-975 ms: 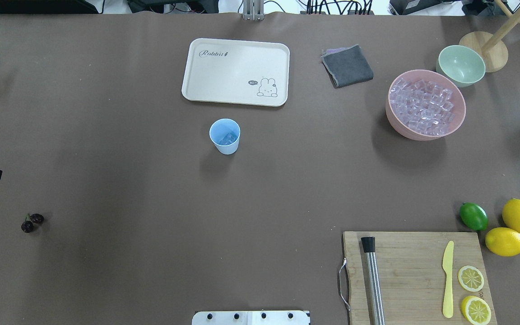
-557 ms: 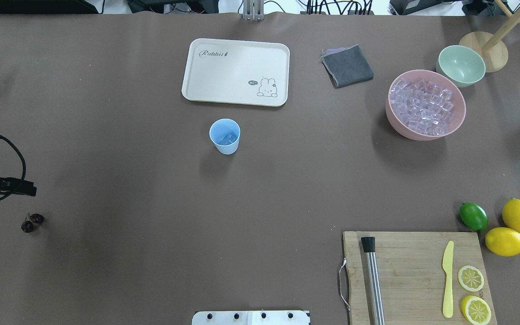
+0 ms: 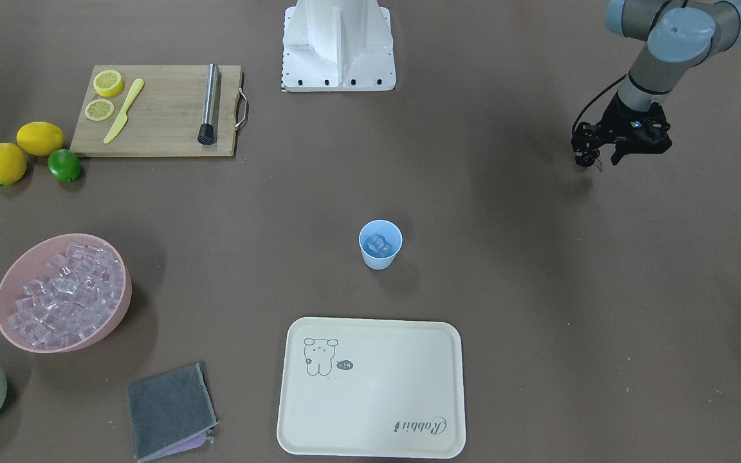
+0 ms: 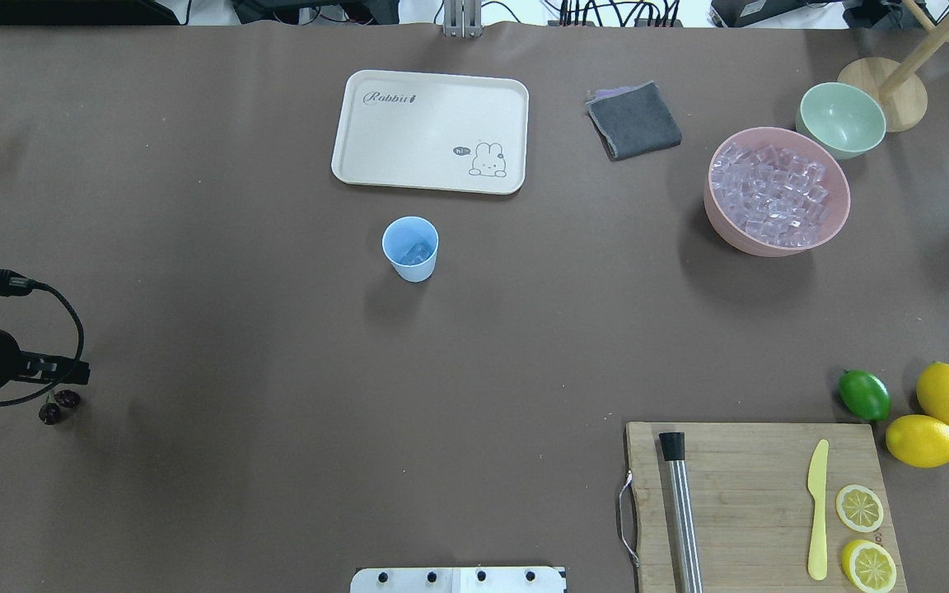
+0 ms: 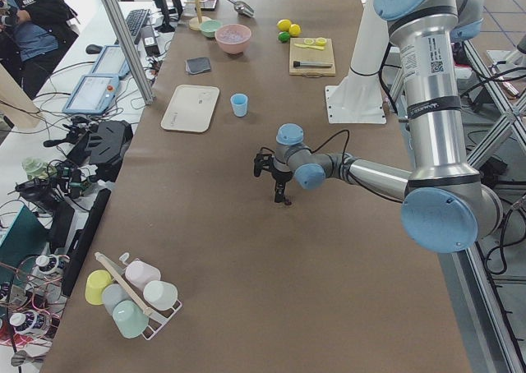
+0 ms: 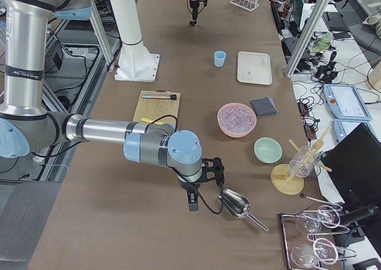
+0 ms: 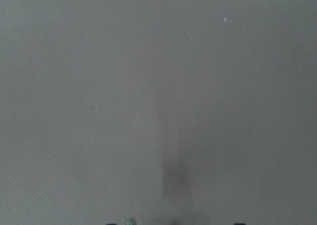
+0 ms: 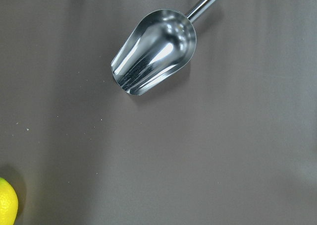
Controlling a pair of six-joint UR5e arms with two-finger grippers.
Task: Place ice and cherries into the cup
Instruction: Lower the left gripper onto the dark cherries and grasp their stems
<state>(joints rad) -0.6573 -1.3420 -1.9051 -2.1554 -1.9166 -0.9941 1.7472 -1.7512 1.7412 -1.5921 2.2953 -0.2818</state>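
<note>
Brown cloth covers the table (image 3: 505, 270). Facing the robot, we see the left gripper (image 3: 597, 161) low at the table's end with its fingers spread. The light-blue cup (image 3: 380, 256) stands mid-table with a few ice cubes (image 3: 378, 244) inside, and many more fill the pink bowl (image 3: 13, 275). From overhead, the cherries (image 4: 58, 403) lie on the cloth just under that gripper, well apart from the cup. From the right end, the right gripper (image 6: 191, 201) hovers beside a metal scoop (image 6: 235, 203); we cannot tell how its fingers stand. Its wrist camera shows the scoop lying on the cloth; the left wrist camera shows only cloth.
</note>
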